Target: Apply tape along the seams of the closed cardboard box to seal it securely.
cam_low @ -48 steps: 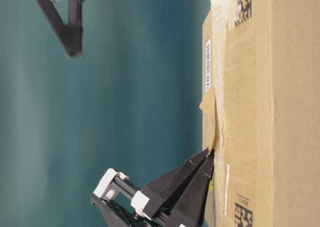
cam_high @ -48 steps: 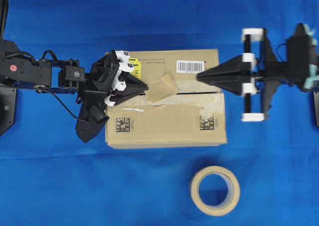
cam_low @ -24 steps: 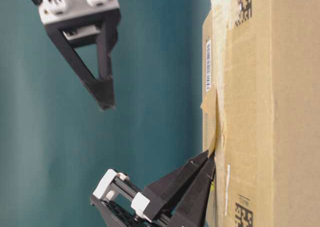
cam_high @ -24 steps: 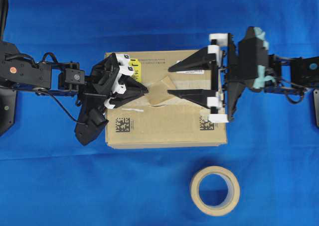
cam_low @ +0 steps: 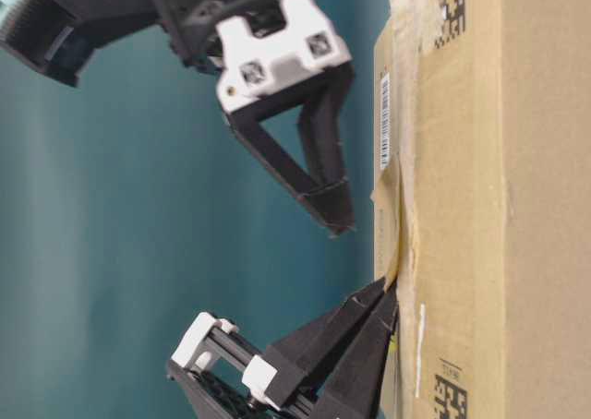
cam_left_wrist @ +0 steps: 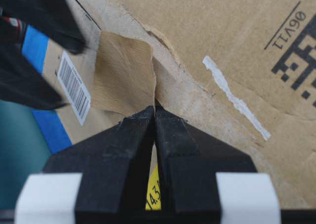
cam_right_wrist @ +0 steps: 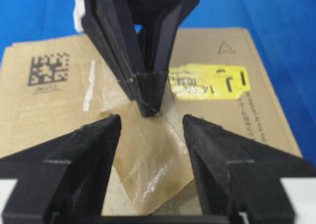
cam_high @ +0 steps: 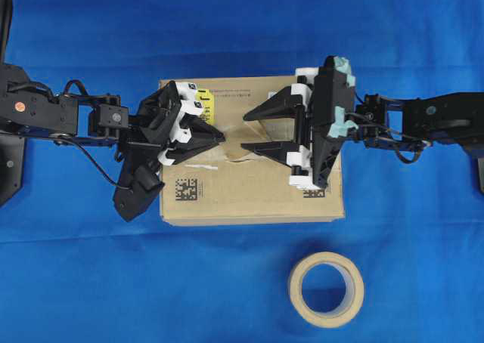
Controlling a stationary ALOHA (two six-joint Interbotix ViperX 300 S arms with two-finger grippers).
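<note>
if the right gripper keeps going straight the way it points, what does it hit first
Probably the tape: the open right gripper straddles it, with the shut left gripper pinching its far corner just beyond. Depth is unclear.

Printed on the cardboard box (cam_left_wrist: 237, 17), beside a black data code (cam_left_wrist: 301, 66) at three o'clock in the left wrist view, reads "06V11". The yellow sticker (cam_right_wrist: 210, 82) in the right wrist view shows "14" and a "J"-like mark. The white barcode label (cam_left_wrist: 73, 86) at nine o'clock has bars only, digits unreadable.
</note>
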